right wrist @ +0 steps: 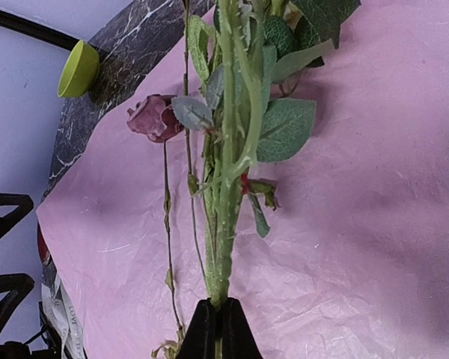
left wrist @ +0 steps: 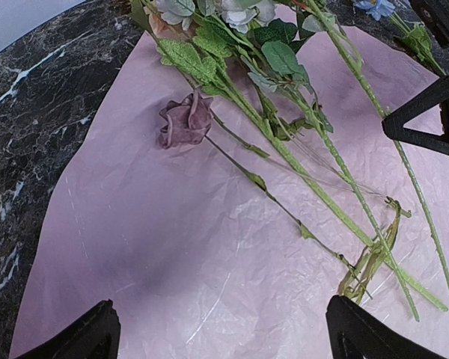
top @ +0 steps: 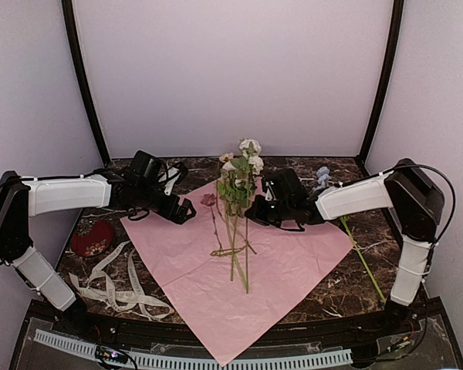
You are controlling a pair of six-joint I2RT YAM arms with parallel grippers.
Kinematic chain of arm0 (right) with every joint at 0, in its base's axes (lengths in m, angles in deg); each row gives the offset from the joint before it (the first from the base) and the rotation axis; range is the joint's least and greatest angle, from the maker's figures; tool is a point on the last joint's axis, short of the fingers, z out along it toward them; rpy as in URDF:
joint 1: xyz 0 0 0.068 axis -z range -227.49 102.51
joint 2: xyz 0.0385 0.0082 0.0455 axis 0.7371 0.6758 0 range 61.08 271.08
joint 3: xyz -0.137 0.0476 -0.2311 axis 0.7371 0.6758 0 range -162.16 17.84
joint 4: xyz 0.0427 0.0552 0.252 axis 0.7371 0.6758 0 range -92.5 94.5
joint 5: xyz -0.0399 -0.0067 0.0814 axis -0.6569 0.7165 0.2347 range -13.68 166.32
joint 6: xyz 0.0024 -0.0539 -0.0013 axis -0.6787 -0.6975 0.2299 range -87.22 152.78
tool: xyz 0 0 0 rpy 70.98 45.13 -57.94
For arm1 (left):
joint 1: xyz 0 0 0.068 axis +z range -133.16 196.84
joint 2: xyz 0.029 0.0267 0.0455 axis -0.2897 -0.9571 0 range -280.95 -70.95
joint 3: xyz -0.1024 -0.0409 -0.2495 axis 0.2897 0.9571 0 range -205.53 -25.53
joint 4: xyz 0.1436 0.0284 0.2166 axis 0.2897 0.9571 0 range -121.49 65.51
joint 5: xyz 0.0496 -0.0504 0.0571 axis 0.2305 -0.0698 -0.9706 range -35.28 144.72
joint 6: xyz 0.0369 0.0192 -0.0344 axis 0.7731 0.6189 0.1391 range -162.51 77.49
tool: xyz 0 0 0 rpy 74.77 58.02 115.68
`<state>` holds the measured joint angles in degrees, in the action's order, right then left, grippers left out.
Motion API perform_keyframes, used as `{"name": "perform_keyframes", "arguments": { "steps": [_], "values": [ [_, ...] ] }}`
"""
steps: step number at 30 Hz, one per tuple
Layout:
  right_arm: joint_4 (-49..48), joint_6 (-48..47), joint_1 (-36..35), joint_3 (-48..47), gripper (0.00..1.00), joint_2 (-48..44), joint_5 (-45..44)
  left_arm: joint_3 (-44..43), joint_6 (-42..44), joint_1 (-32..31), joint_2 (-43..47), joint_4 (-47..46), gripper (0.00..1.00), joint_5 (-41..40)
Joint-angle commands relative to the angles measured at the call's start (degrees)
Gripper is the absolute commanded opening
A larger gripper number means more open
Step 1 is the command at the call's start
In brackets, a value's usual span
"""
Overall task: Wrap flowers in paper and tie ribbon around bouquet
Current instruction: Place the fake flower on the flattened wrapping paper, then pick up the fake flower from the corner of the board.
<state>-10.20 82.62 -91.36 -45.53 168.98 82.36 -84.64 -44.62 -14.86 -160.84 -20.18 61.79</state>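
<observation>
The pink paper (top: 293, 262) lies flat as a diamond on the marble table. The flowers (top: 238, 189) rest on it, blooms at the far corner, stems (left wrist: 322, 194) running toward me. A mauve rose (left wrist: 185, 121) lies to the left of the bunch. My right gripper (right wrist: 218, 305) is shut on a single green stem (right wrist: 228, 224), at the bunch's right side (top: 252, 213). My left gripper (left wrist: 224, 336) is open over bare paper (left wrist: 172, 254), left of the stems (top: 187, 210). The cream ribbon (top: 119, 287) lies looped at the near left, off the paper.
A red object (top: 92, 237) sits on the table left of the paper. A green bowl (right wrist: 78, 69) shows at the table's edge in the right wrist view. One blue flower (top: 322, 177) with a long green stem (top: 363, 258) lies on the marble at the right.
</observation>
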Motion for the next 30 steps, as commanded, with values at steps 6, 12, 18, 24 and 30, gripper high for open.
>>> {"name": "perform_keyframes", "arguments": {
  "steps": [6, 12, 18, 24, 30],
  "values": [
    [0.1, -3.0, -0.2, -4.8, 0.16, 4.7, -3.8, -0.9, 0.5, 0.3, 1.0, 1.0, 0.99, 0.8],
    [7.6, -6.7, 0.0, -6.5, 0.43, 2.7, -7.5, -0.9, 0.7, 0.3, 1.1, 1.0, 0.99, 0.6],
    [20.4, -16.7, 2.0, -9.4, 0.47, -5.4, -12.1, -1.0, 0.8, 0.2, 1.1, 1.3, 0.99, 0.6],
    [40.0, -23.4, 12.0, -7.1, 0.55, -12.8, -18.8, -0.7, 1.0, 0.3, 1.7, 0.6, 0.99, 0.5],
    [50.0, -27.6, 25.8, -0.8, 0.70, -12.6, -20.4, -0.8, 0.9, 0.2, 1.4, 0.8, 0.99, 0.8]
  ]
}}
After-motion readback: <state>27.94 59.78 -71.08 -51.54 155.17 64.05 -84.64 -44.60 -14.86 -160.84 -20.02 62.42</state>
